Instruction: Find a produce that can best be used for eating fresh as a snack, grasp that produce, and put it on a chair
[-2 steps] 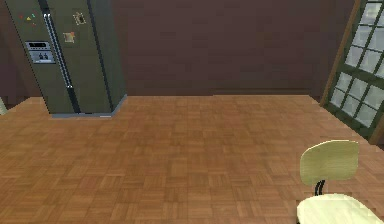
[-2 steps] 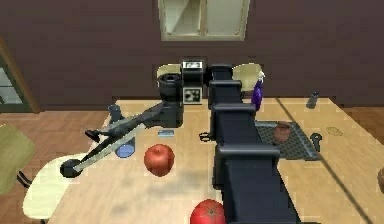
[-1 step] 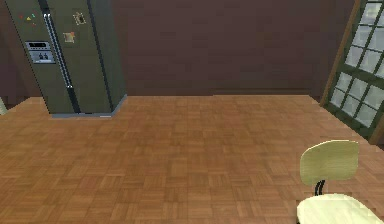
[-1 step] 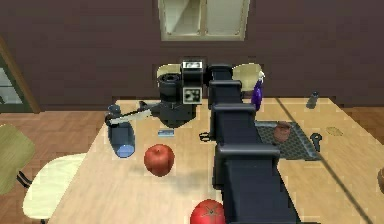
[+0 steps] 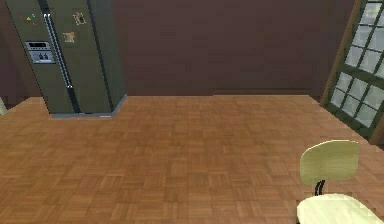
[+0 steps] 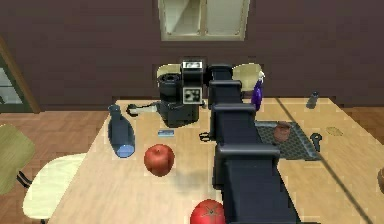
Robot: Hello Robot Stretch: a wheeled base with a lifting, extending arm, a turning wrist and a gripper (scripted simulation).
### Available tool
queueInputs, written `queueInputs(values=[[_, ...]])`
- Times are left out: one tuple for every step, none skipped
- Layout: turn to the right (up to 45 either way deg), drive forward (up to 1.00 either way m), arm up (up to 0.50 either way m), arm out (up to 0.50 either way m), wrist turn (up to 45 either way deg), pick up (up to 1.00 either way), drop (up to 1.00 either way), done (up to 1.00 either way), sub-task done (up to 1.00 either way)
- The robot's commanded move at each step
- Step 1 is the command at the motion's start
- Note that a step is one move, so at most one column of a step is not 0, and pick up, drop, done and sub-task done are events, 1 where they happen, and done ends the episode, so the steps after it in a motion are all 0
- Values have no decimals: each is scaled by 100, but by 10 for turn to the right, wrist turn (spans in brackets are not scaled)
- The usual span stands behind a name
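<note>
A red apple [image 6: 159, 158] rests on the wooden worktop [image 6: 120, 190] beside the extended arm [image 6: 245, 170]; the state of the jaws, and whether they hold anything, cannot be told. A pale chair [image 5: 331, 180] borders open parquet floor [image 5: 180, 150]; notes on the fridge [image 5: 75, 55] are unreadable.

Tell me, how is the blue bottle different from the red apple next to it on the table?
The blue bottle is dark blue, while the red apple is bright red. The bottle is long with a thin neck; the apple is round and squat. The bottle looks like the bigger of the two. Both rest on the light wooden table, to the left of the arm.
</note>
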Motion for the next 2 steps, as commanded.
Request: queueInputs(values=[[0,0,-28,0,0,0,0,0,0],[0,0,0,0,0,100,0,0,0]])
